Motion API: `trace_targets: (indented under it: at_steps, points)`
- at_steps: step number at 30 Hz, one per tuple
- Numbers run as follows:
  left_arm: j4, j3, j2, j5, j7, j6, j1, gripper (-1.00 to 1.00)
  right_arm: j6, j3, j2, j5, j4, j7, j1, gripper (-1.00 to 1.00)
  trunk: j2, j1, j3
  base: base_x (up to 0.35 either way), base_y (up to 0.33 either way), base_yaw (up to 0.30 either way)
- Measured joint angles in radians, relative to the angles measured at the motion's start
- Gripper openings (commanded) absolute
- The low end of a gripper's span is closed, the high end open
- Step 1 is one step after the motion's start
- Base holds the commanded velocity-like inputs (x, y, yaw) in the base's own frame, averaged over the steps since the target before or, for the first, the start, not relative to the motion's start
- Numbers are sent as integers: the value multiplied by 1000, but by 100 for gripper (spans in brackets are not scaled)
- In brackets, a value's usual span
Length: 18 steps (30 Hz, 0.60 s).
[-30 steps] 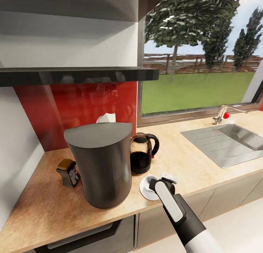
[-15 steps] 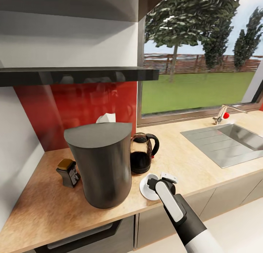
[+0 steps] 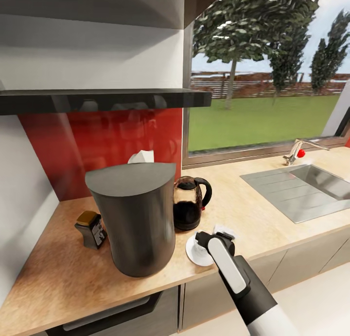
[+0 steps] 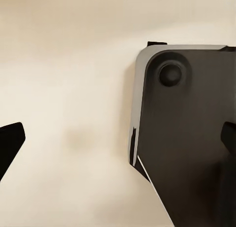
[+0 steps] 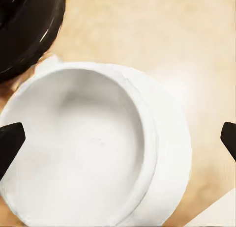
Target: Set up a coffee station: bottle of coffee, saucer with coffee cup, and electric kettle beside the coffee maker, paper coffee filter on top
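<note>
our right gripper (image 3: 214,239) low centre, fingers spread over coffee cup (image 5: 78,148) on saucer (image 3: 193,256), hiding most of both | electric kettle (image 3: 190,201) mid-frame beside coffee maker (image 3: 134,218) | paper filter (image 3: 141,157) half-hidden behind | left fingers apart

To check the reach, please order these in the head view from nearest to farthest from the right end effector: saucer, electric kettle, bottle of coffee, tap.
1. Saucer: directly under the right end effector.
2. Electric kettle: just behind, beside the coffee maker.
3. Tap: far right, by the window.
4. Bottle of coffee: far left.
Tap and bottle are close to call.
</note>
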Motion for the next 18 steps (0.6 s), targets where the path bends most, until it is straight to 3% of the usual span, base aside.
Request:
trace_targets:
  at_steps: [4,13,18]
  points:
    - [1,0,0,0,0,1,0,100,2,-1,0,1,-62,-6,0,100,0,0,0,0,0,0]
    - [1,0,1,1,0,0,1,100,3,-1,-2,2,-84,-10,0,100,0,0,0,-6,0,0]
    - [2,0,0,0,0,1,1,100,3,-1,-2,1,-91,-10,0,100,0,0,0,-185,-22,0]
